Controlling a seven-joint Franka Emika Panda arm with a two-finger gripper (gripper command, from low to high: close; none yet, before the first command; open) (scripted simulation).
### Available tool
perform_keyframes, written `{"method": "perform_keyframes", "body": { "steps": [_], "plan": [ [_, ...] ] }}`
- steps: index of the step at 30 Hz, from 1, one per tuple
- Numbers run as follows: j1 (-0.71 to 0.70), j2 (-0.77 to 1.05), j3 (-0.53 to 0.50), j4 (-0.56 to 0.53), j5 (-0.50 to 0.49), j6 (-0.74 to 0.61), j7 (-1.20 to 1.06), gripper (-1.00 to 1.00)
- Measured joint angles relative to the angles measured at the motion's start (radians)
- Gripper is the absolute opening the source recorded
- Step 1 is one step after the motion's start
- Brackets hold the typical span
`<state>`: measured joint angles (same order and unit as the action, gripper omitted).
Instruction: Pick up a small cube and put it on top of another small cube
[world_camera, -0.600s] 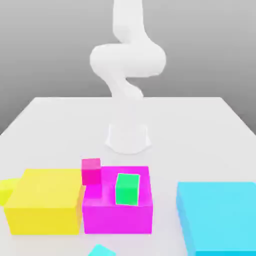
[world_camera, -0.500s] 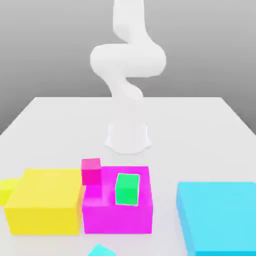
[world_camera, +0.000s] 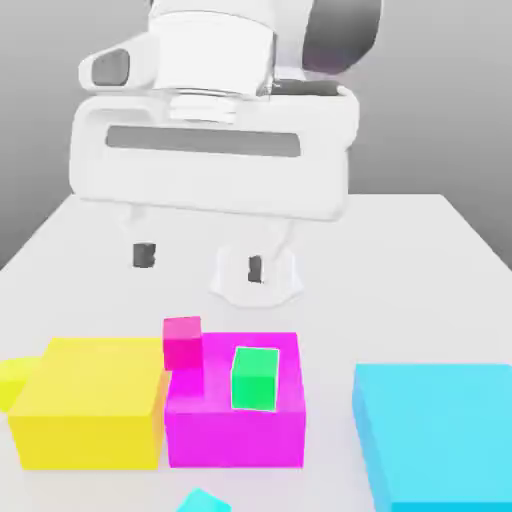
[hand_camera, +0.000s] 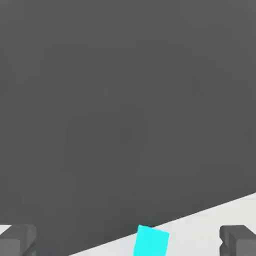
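The end effector (world_camera: 199, 262) is seen high above the tabletop (world_camera: 400, 270) with its two dark fingertips (world_camera: 144, 255) spread wide and nothing held between them. The small cube (world_camera: 203, 500), cyan, lies on the tabletop at the near edge of the exterior view, just in front of the large magenta block (world_camera: 236, 430). A small green cube (world_camera: 255, 378) rests on that block, with a large yellow block (world_camera: 90, 402) at the exterior view's left and a large cyan block (world_camera: 440, 432) at its right.

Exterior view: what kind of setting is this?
Looks like a simulated tabletop test scene: flat white table, plain grey backdrop, untextured coloured blocks such as the yellow block and magenta block.
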<state>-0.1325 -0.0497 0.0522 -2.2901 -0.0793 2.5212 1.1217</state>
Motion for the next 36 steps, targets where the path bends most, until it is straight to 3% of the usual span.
{"method": "perform_keyframes", "body": {
  "steps": [10, 15, 16, 22, 27, 36],
  "plan": [
    [-0.018, 0.359, -0.012, 0.004, 0.036, 0.109, 0.103, 0.00],
    [-0.016, 0.539, -0.020, 0.032, 0.039, 0.227, 0.120, 0.00],
    [-0.014, 0.564, -0.021, 0.037, 0.038, 0.246, 0.121, -1.00],
    [-0.014, 0.577, -0.022, 0.040, 0.037, 0.257, 0.122, -1.00],
    [-0.020, 0.442, -0.014, 0.010, 0.048, 0.152, 0.114, -1.00],
    [-0.002, 0.122, -0.096, -0.176, 0.025, 0.014, 0.470, -1.00]
  ]
}}
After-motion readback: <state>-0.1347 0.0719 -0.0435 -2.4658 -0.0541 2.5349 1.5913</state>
